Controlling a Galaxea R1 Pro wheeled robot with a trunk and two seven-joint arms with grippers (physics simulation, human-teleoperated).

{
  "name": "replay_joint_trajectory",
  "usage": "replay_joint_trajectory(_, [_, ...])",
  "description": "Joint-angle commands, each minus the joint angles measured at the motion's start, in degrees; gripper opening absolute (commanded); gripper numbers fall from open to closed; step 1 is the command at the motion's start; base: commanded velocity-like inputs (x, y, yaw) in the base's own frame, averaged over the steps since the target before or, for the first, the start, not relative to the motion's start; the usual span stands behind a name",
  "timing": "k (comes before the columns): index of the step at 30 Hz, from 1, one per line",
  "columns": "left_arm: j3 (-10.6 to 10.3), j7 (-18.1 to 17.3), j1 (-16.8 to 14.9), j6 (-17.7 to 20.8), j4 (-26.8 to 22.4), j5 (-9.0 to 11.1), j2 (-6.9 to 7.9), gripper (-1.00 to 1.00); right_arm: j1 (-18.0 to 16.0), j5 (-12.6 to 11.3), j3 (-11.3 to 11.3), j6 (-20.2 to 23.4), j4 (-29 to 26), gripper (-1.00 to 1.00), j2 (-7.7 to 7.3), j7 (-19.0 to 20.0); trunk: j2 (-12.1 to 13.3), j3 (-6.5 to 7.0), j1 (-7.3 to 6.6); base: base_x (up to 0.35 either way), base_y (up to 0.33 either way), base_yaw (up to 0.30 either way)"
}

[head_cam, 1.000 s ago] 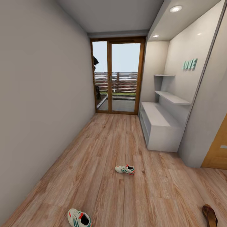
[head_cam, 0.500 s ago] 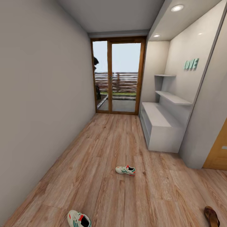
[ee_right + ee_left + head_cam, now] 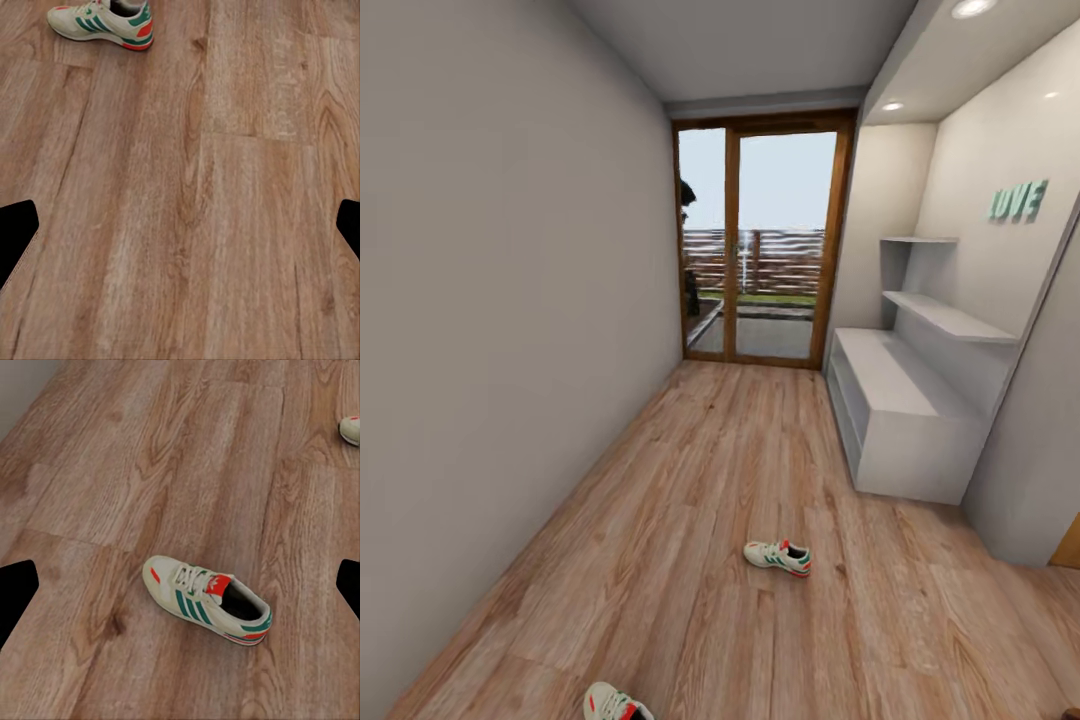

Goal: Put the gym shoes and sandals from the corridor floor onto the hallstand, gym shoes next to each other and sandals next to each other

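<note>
Still floor-bound: both gym shoes (image 3: 778, 556), hallstand (image 3: 905, 400) bare.

Grainy matt wood-plank corridor floor (image 3: 690, 520); smooth matt pale-grey hallstand (image 3: 905, 400).

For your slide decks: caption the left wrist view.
Gym shoe lying upright on wood-plank floor between open left claw tips.

The wood-plank floor (image 3: 690, 520) is seen running down the corridor. Two sneakers are laid on it, well apart: one (image 3: 778, 556) upright in mid-corridor, the other (image 3: 612, 704) nearer, partly cut off (shown whole from the left wrist, on its sole).
</note>
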Motion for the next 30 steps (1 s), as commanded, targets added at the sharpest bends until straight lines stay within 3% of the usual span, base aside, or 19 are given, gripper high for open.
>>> replay_joint_trajectory(1, [0.1,0.0,0.0,-0.2,0.0,0.1,-0.01,1.0,0.0,-0.6,0.2,-0.2,0.0,1.0,-0.02,0.0,0.0,-0.06,0.03,0.326,0.0,0.014])
replay_joint_trajectory(20, [0.1,0.0,0.0,-0.2,0.0,0.0,-0.01,1.0,0.0,-0.6,0.2,-0.2,0.0,1.0,-0.05,-0.1,0.0,-0.06,0.03,0.335,0.0,0.001])
replay_joint_trajectory(30, [0.1,0.0,0.0,-0.3,0.0,-0.1,-0.01,1.0,0.0,-0.6,0.2,-0.2,0.0,1.0,-0.03,-0.1,0.0,-0.06,0.03,0.064,0.0,0.0])
